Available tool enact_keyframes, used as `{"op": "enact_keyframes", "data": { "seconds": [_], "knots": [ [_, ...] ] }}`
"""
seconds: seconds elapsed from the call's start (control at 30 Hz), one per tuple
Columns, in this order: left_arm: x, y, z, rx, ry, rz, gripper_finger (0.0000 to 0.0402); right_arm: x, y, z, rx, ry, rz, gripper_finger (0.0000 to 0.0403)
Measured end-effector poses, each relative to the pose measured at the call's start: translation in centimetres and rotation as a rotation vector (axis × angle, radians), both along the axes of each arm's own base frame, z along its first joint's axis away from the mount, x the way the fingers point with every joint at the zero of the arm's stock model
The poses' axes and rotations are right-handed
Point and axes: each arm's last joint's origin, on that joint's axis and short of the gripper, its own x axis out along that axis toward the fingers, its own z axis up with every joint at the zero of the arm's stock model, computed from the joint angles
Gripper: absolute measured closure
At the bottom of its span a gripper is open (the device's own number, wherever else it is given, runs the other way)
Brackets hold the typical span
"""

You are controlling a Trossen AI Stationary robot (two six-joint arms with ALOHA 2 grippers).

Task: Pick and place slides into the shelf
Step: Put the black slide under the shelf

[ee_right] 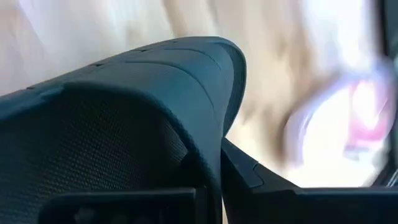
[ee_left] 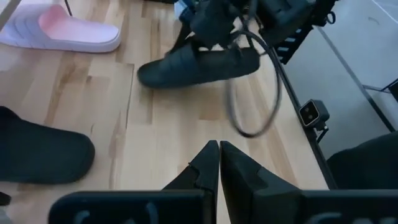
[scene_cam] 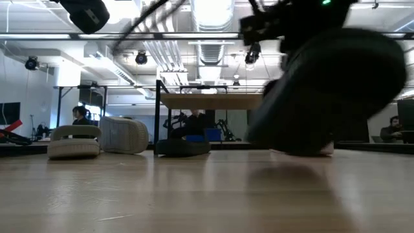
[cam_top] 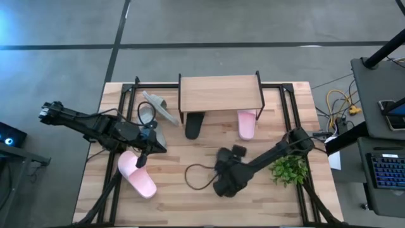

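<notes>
Table [cam_top: 190, 206] | right gripper [cam_top: 223, 183] clamps black slide [cam_top: 229, 172] | left gripper [ee_left: 219, 163] closed, empty

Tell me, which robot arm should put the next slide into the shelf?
Probably the right. Its hand grips a black rubber slide sandal, lifted off the wooden table, facing the small wood-topped shelf. The left hand is shut and empty.

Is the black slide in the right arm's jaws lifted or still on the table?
Lifted: the low view shows the black slide tilted, heel raised, held by the right gripper.
</notes>
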Motion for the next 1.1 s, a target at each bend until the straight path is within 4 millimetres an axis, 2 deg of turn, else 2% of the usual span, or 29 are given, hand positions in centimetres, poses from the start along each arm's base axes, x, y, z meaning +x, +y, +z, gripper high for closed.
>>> {"op": "enact_keyframes", "data": {
  "seconds": [0.2, 0.43, 0.57, 0.7, 0.87, 1.1],
  "knots": [
    [-0.2, 0.1, -0.2, 0.009, 0.005, 0.014, 0.0402, 2.7, -5.3, -1.3, -0.026, 0.043, 0.057, 0.0389],
    [-0.4, 0.3, -0.5, 0.029, 0.011, 0.040, 0.0402, 5.4, -10.1, -1.0, -0.074, 0.027, 0.159, 0.0390],
    [-0.5, 0.4, -0.5, 0.042, 0.006, 0.063, 0.0402, 6.1, -12.7, -1.4, -0.085, 0.050, 0.192, 0.0390],
    [-0.5, 0.4, -0.5, 0.045, 0.002, 0.071, 0.0402, 6.2, -15.0, -1.5, -0.073, 0.053, 0.142, 0.0388],
    [-0.6, 0.4, -0.5, 0.046, -0.001, 0.075, 0.0402, 6.6, -16.3, -1.5, 0.033, 0.009, 0.120, 0.0345],
    [-0.5, 0.5, -0.5, 0.061, -0.003, 0.105, 0.0402, 7.1, -15.9, -1.2, 0.055, -0.026, 0.151, 0.0263]
  ]
}}
